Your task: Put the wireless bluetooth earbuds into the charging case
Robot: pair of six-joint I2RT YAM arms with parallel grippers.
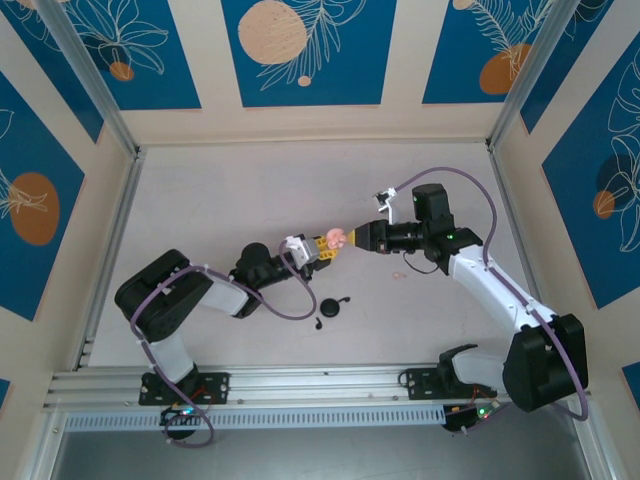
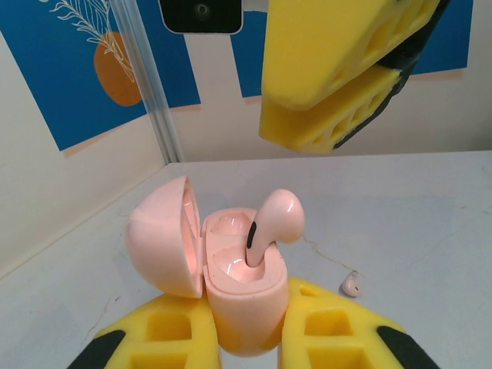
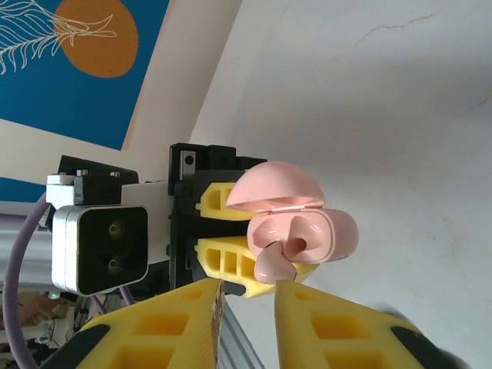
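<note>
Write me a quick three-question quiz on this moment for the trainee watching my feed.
1. True or false: the left end effector grips the pink case, whose lid is open.
2. Where is the loose pink earbud? A) inside the pink case B) on the table C) on top of the lid.
3. How many earbuds sit in the pink case?
Key: 1 true. 2 B. 3 one, the protruding pink earbud, with its stem down in a slot.
</note>
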